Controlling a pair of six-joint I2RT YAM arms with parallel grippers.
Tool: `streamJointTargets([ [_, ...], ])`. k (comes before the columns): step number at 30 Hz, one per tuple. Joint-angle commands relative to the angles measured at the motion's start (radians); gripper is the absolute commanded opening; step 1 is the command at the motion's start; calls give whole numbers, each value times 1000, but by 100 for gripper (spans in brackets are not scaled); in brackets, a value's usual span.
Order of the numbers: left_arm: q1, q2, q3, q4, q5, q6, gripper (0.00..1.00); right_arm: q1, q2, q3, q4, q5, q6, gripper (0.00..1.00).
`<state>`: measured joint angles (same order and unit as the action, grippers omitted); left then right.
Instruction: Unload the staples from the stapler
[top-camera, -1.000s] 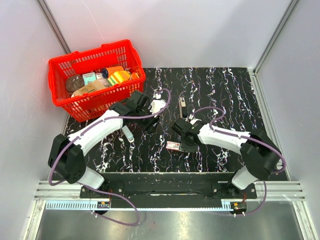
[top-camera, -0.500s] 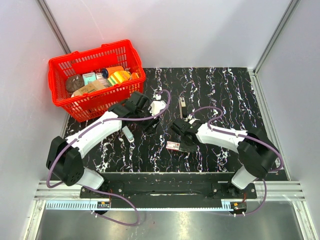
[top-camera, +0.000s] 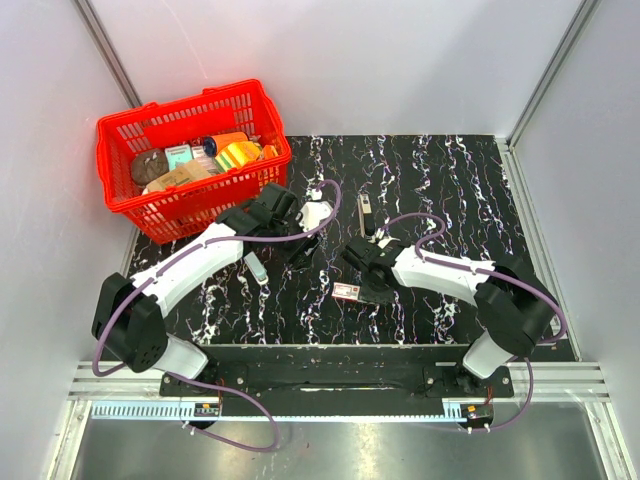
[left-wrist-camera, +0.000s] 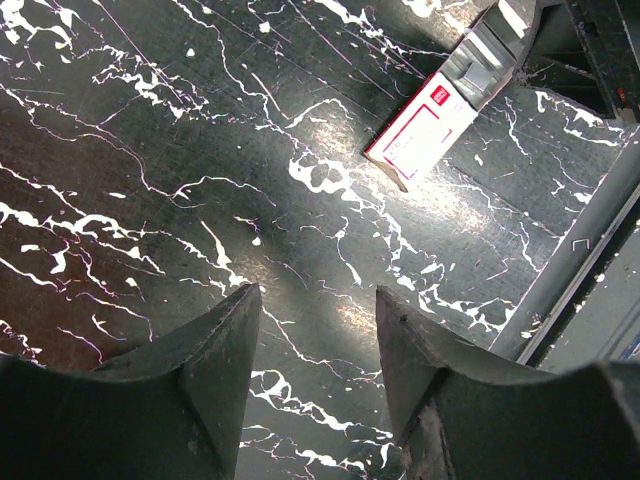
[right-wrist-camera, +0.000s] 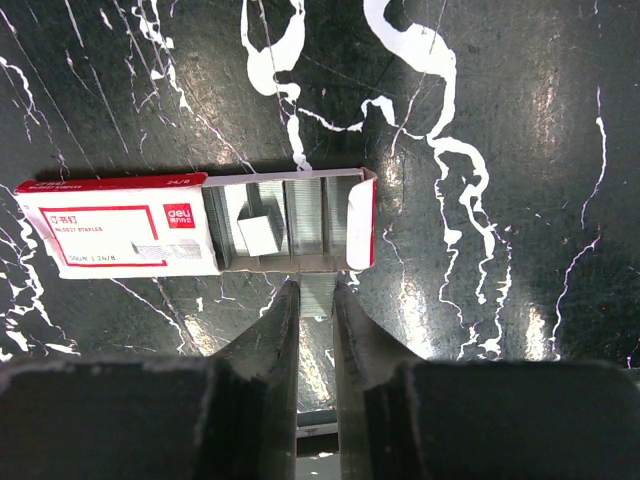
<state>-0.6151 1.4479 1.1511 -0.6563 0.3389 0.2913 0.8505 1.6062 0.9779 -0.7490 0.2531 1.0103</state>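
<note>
This looks like a robotics lab test cell. Plain white panel walls (top-camera: 400, 60) in aluminium framing (top-camera: 105, 50) enclose a black marble-patterned tabletop (top-camera: 450, 180). A cabled left arm (top-camera: 190, 265) and right arm (top-camera: 450, 275) are bolted to a metal rail (top-camera: 330, 388) along the frame's bottom. A red shopping basket (top-camera: 160, 215) of mixed props sits upper left.

The right fingers (right-wrist-camera: 268, 340) hide most of the staple strip (right-wrist-camera: 316, 296) pinched between them. In the left wrist view, the box's (left-wrist-camera: 425, 125) open end is cut off.

Overhead, wrist close-ups; shared staple box (top-camera: 347, 291)
</note>
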Motion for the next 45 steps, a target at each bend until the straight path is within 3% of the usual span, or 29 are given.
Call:
streamJointTargets([
  [1,-8,-37,6,27,-15,14,54,-8,-20,16,-3,21,4,11],
  [15,-12,-34,21,14,-14,11,54,-8,-98,-25,-10,9,31,13],
  [45,-15,-43,19,14,-18,16,54,-8,-22,-16,14,2,11,13],
])
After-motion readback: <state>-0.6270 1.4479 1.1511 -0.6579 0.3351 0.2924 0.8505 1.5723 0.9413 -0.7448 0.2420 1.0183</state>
